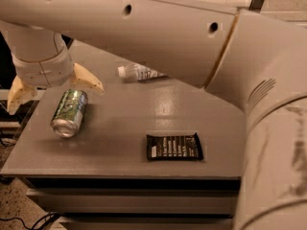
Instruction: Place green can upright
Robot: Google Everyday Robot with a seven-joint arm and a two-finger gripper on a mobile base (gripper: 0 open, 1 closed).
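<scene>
The green can (70, 112) lies on its side on the grey table (124, 128), near the left edge, its silver end facing the front. My gripper (53, 94) hangs just above and behind the can, at the can's far end. Its two cream fingers are spread wide: one fingertip (11, 103) is off the can's left, the other (94, 84) is at its right. The gripper holds nothing.
A clear plastic bottle (140, 72) with a white label lies on its side at the back of the table, partly hidden by my arm. A black snack packet (173, 147) lies flat near the front middle. The table's left edge is close to the can.
</scene>
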